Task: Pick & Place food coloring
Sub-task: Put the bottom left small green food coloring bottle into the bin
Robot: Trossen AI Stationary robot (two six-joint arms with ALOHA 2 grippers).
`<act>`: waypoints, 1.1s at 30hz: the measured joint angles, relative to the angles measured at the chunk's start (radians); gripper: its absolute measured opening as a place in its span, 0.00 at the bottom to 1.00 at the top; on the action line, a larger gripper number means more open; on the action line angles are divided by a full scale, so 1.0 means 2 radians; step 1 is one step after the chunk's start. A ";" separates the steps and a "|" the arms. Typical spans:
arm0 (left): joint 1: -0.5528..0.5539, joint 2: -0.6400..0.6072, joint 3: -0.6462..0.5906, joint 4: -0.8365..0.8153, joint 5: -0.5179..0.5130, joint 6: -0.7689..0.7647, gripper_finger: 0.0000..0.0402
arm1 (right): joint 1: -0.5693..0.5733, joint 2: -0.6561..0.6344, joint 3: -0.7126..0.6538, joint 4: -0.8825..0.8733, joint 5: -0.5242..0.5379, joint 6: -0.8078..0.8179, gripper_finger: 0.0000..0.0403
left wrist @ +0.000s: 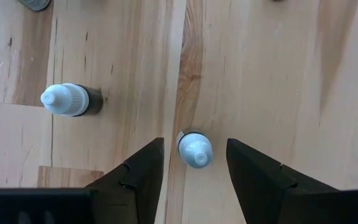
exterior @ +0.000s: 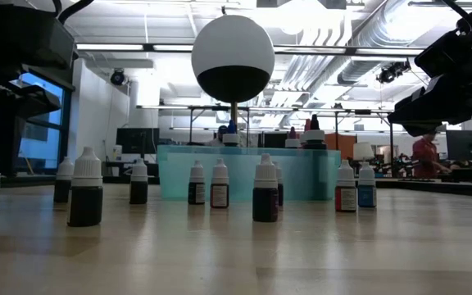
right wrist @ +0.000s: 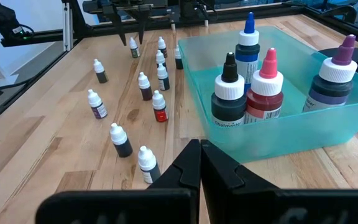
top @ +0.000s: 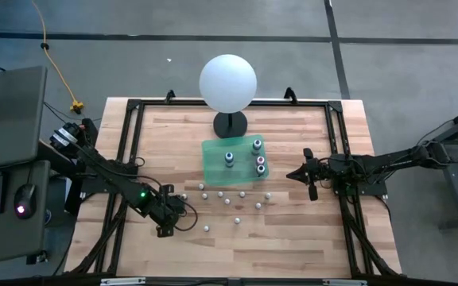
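Note:
Several small food coloring bottles with white caps stand upright on the wooden table (top: 293, 238), among them one at the left end of the group (left wrist: 194, 149) (right wrist: 133, 46). My left gripper (left wrist: 196, 171) (top: 180, 203) points steeply down over that bottle, open, with one finger on either side and a gap to each. A second small bottle (left wrist: 70, 99) stands beside it. Larger bottles with black, blue, pink and purple tops (right wrist: 248, 43) stand in the teal tray (right wrist: 328, 134). My right gripper (right wrist: 201, 158) (top: 308, 176) waits shut at the table's right, beside the tray.
A big white sphere on a black stand (top: 227, 83) rises behind the tray (top: 213, 163). The loose small bottles (top: 229, 199) spread across the table's middle, in front of the tray. A black frame (top: 130, 135) runs along the table's edges. Bare wood lies toward the near edge.

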 joint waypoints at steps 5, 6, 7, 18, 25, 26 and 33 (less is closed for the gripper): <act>0.000 0.000 0.000 0.000 0.000 0.000 0.42 | 0.000 0.000 0.000 0.000 0.000 0.000 0.00; 0.000 0.000 0.000 0.000 0.000 0.000 0.42 | 0.000 0.000 0.000 0.000 0.000 0.000 0.00; 0.000 0.000 0.000 0.000 0.000 0.000 0.42 | 0.000 0.000 0.000 0.000 0.000 0.000 0.00; 0.000 0.000 0.000 0.000 0.006 0.001 0.26 | 0.000 0.000 0.000 0.000 0.000 0.000 0.00; 0.000 -0.001 0.000 0.002 0.014 0.002 0.14 | 0.000 0.000 0.000 0.000 0.000 0.000 0.00; 0.000 -0.001 0.000 0.002 0.015 0.002 0.12 | 0.000 0.000 0.000 0.000 0.000 0.000 0.00; 0.000 -0.001 0.000 0.011 0.015 0.002 0.11 | 0.000 0.000 0.000 0.000 0.000 0.000 0.00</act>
